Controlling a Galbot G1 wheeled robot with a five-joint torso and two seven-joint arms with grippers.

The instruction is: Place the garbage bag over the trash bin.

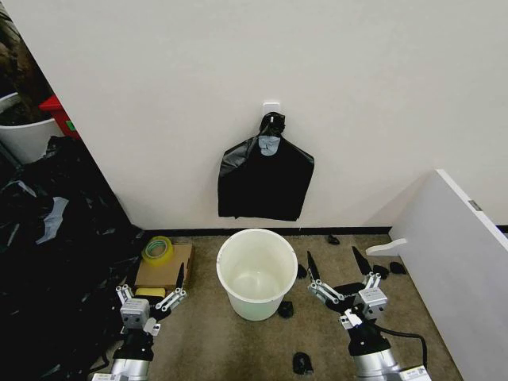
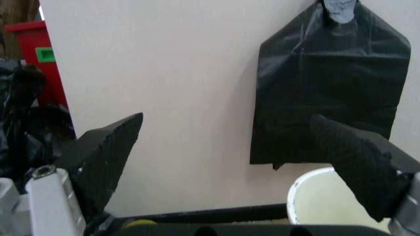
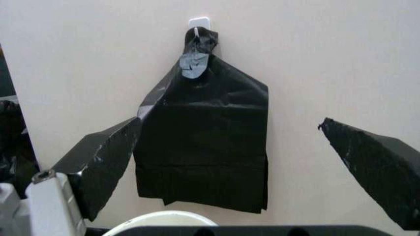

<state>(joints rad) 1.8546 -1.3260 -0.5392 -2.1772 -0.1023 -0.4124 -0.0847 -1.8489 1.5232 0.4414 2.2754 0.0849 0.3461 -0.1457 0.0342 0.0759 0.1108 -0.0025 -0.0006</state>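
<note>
Bag bunch [image 1: 266, 176] hung on wall hook, ahead of and above both grippers. Bin [image 1: 256, 272] bare, between left gripper [image 1: 152, 290] and right gripper [image 1: 340, 270]; both spread wide, empty. Risk: thin plastic slipping or several bags pulled together.

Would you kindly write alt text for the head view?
A round white plastic trash bin stands unlined on the brown floor below a flat black bag bunch hung from a white wall hook. The left gripper and right gripper flank it, both open.
</note>
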